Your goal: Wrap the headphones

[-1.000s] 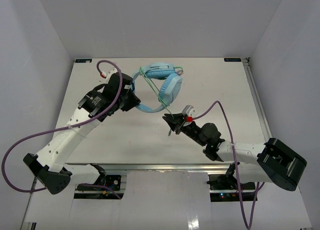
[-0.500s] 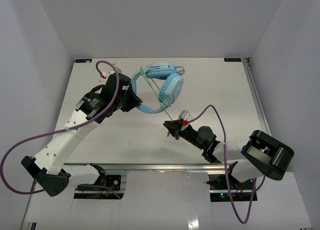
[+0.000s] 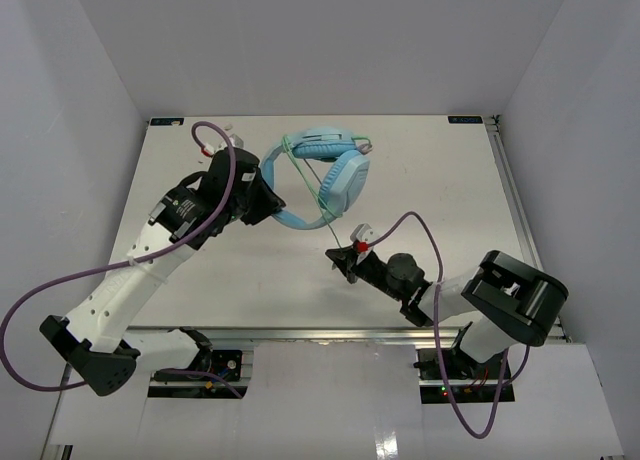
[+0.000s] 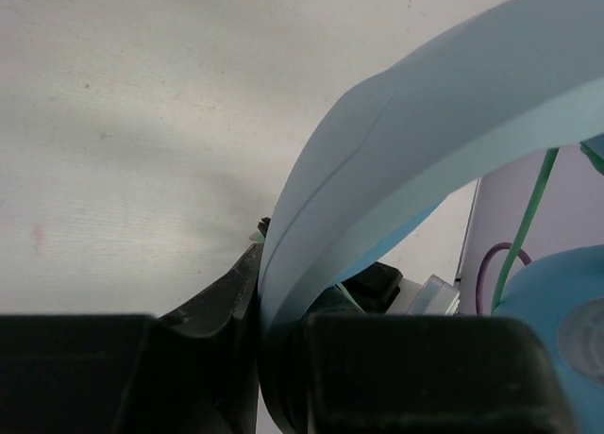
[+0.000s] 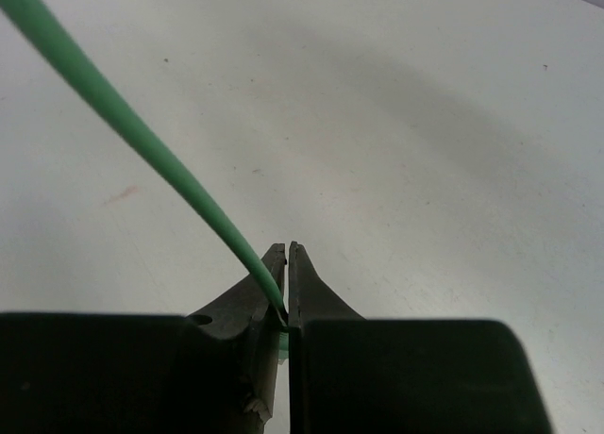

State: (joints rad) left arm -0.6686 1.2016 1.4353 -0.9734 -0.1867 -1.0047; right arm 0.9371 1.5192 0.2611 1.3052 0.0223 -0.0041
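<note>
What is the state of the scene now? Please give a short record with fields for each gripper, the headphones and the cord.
left gripper: shut on the headband
right gripper: shut on the cord
headphones: light blue, over the far middle of the table
cord: pale green, partly looped over the headphones, then straight down to the right gripper

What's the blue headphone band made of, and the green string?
The headband looks like smooth, matte light-blue plastic: it holds its curve and shows a fine seam. The cord looks like a rubbery green coating, smooth and evenly round; its inside is hidden.
</note>
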